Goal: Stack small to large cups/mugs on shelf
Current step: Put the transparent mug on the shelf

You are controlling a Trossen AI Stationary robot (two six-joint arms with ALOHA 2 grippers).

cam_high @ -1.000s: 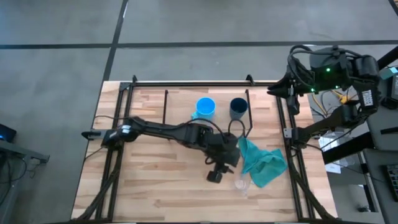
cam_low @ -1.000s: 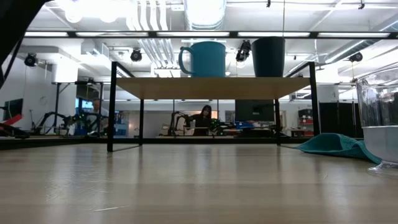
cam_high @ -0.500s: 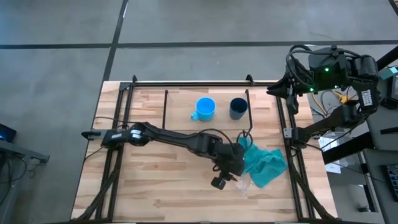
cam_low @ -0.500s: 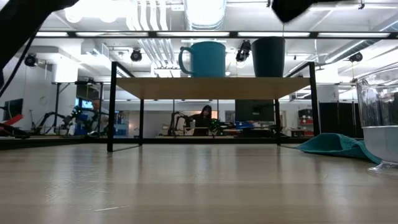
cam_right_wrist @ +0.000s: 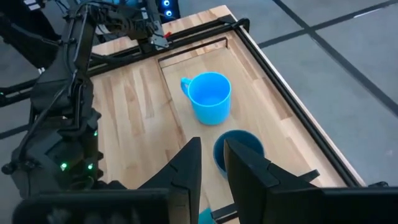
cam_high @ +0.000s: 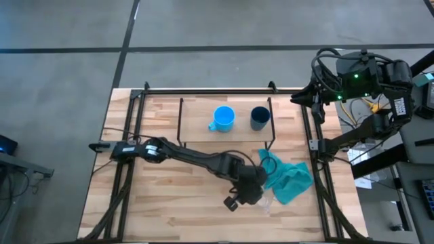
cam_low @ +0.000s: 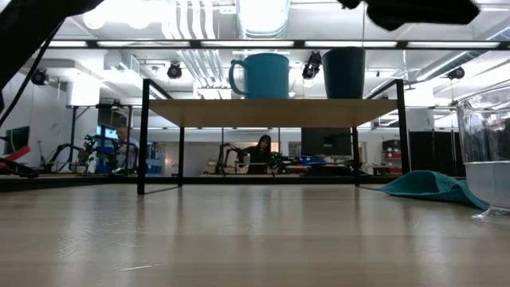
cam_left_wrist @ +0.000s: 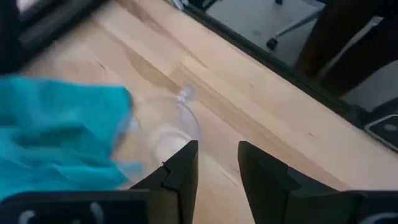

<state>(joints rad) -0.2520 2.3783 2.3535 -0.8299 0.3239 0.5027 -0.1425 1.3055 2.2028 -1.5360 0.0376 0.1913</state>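
A tiny clear glass cup (cam_high: 264, 202) stands on the tabletop by the near edge of a teal cloth (cam_high: 288, 179). At the right edge of the low view it is the glass cup (cam_low: 487, 159). My left gripper (cam_high: 252, 196) hovers just left of it, open, touching nothing. In the left wrist view its fingers (cam_left_wrist: 217, 163) point past the glass cup (cam_left_wrist: 163, 127), which sits off to one side ahead. The light-blue mug (cam_high: 224, 117) and the navy cup (cam_high: 259, 117) stand side by side on the shelf (cam_low: 271, 112). My right gripper (cam_right_wrist: 212, 163) waits above the table's far right corner, shut.
The teal cloth (cam_left_wrist: 56, 140) lies crumpled against the glass cup, between it and the shelf's right legs. The shelf's black frame (cam_high: 270, 125) stands on the far half of the table. Bare wood (cam_high: 169, 196) stretches to the left and near side. A person sits far behind the table in the low view.
My left gripper has moved from just in front of the shelf toward the table's near edge and slightly right, ending beside the glass cup. In the low view its dark shape has come in along the top and shifted right. The cups and cloth have stayed put.
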